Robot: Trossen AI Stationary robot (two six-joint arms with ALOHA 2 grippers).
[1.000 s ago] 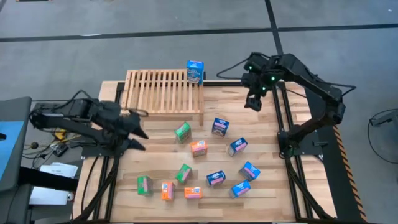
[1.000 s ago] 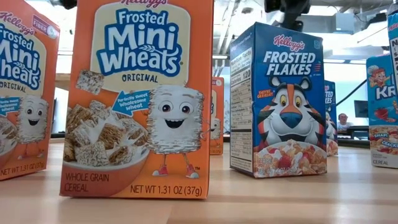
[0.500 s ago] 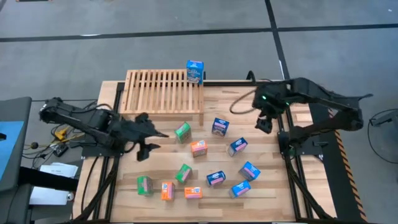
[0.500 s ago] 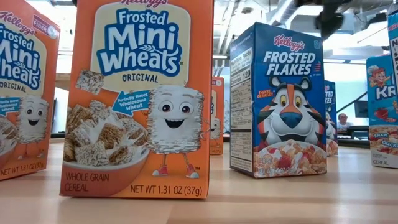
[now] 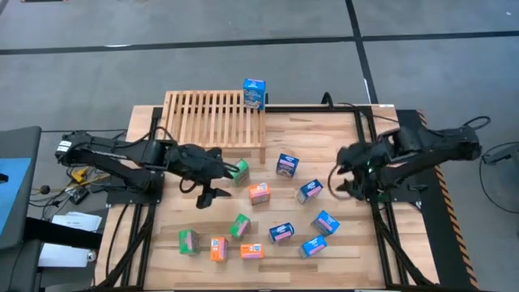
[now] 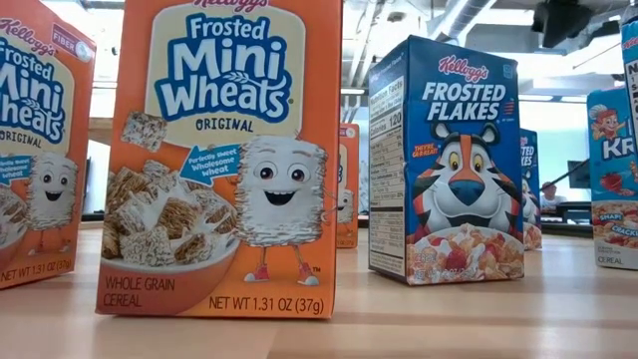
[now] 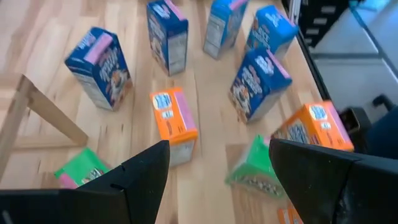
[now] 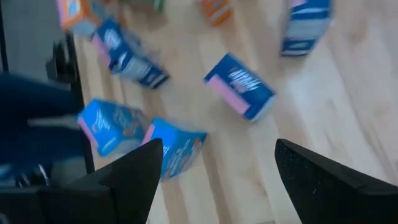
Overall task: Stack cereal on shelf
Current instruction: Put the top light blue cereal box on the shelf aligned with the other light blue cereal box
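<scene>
a dozen small printed cardboard cereal boxes are sitting about the scene: one blue box [image 5: 254,93] is standing upright on the far right corner of the low light-wood slatted rack [image 5: 212,118], while the others are lying scattered over the pale plank tabletop [image 5: 324,130] in front of it, well apart from each other for the most part. among these, a green box [image 5: 238,171] is resting just below the rack's front edge, an orange box [image 5: 259,193] is sitting near the middle, and a row of green and orange boxes is lining the near edge, with blue boxes spreading toward the right. in the low view a large orange frosted mini wheats box [image 6: 227,160] is filling the foreground beside a blue frosted flakes box [image 6: 446,160], both standing upright on the wood, with bright windows and ceiling pipes showing in the room behind, and a person far off at the right. grey floor is surrounding the table. the left gripper [image 5: 212,180] is reaching in high over the tabletop just beside the green box, its fingers [image 7: 140,177] spread wide and holding nothing. the right gripper [image 5: 342,172] is hanging over the table's right side near a blue box [image 5: 310,191], its fingers [image 8: 134,171] also gaping wide and empty.
</scene>
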